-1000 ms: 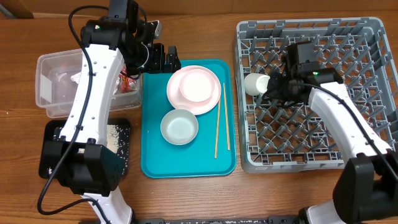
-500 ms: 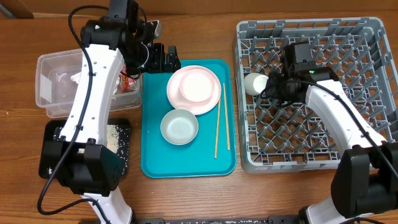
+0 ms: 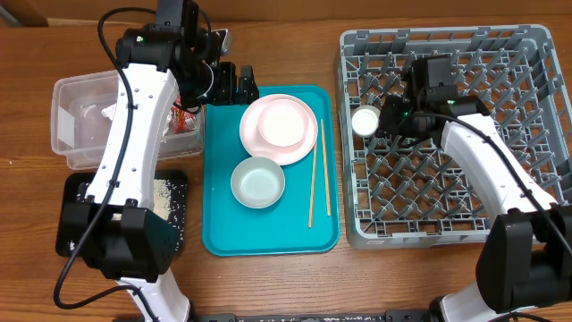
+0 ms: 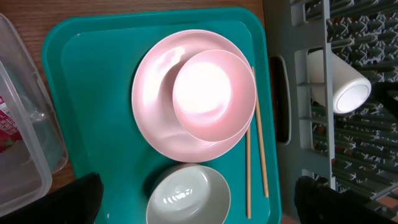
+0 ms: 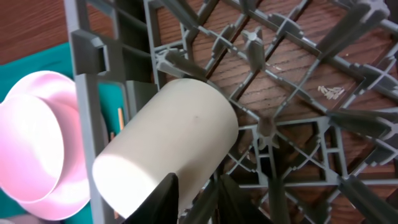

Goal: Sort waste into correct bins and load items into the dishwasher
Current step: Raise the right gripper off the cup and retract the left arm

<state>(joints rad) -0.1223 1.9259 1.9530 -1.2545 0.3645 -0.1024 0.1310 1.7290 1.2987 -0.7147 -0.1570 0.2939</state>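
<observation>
Seen from above, the cup (image 3: 365, 121) stands nearly upright between the pegs, near the left wall of the rack (image 3: 420, 237). The right tool (image 3: 391, 121) sits just beside it. The cup is round and smooth, so it may tip when the tool backs off. A finger may also catch it and drag it along. The left tool (image 3: 234, 85) hovers at the top edge of the teal tray (image 3: 219, 224). On the tray, the pink bowl (image 3: 283, 122) sits on the plate (image 3: 255, 143) and the grey-white bowl (image 3: 257, 182) is just below them. The two chopsticks (image 3: 313, 188) lie along the right side, close to the plate, so lifting the plate may knock them. From the left wrist, that tool's fingers stand wide apart at the bottom corners and hold nothing. The cup shows behind the rack's wall, nearly upright, with its round top end towards the lower right of the view. It is not set over a peg, so it looks loose. From the right wrist, the cup fills the middle and leans by the rack's wall, with pegs close beside it. The dark fingers (image 5: 165, 199) show at the bottom edge, right under the cup. It is hard to tell if they grip it or have let go. The cup looks plain, creamy white, hard and clean, with no handle. The wooden surface (image 5: 292, 68) shows through the rack's open floor.
</observation>
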